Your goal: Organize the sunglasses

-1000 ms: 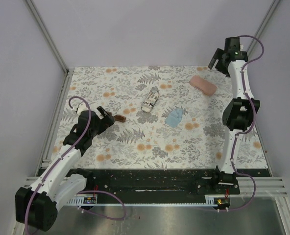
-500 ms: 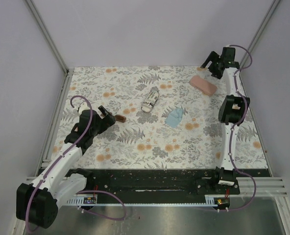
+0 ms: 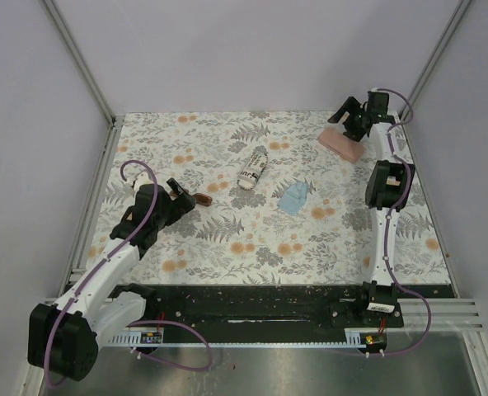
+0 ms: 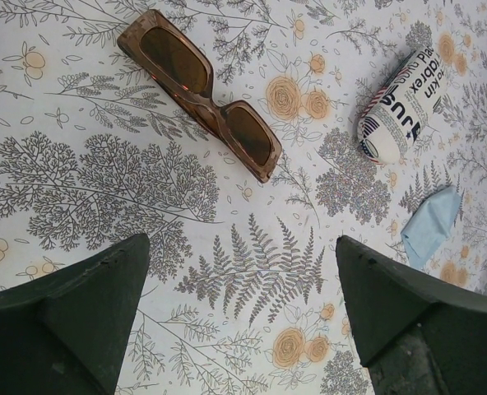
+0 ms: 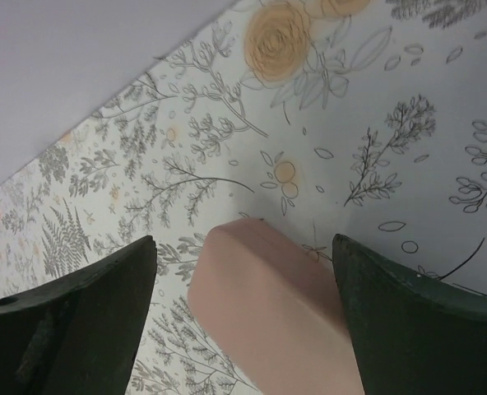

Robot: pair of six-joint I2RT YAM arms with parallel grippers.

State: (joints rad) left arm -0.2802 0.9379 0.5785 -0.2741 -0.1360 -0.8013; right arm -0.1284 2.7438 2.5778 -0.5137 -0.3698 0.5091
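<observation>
Brown sunglasses (image 4: 198, 90): slim, glossy rectangular frame, upper left, flat on floral tablecloth (image 4: 104, 181).
Left gripper (image 4: 242, 247): jaws wide.
Right gripper (image 5: 243, 243): jaws wide — over smooth, rounded pink case (image 5: 268, 321).

Besides the brown sunglasses, you have 3 items lying on the floral tablecloth (image 3: 227, 239): a striped, lettered soft pouch (image 3: 253, 167) just 11 o'clock of centre, a pale-blue cloth (image 3: 293, 198) at its 4 o'clock — near, not touching — and a pink hard case (image 3: 341, 147) toward the far 2 o'clock corner.

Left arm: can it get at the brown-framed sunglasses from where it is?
Probably yes. The left hand is open, and the slim brown-framed sunglasses lie flat on the floral tablecloth just ahead of its fingers, nothing between them.
</observation>
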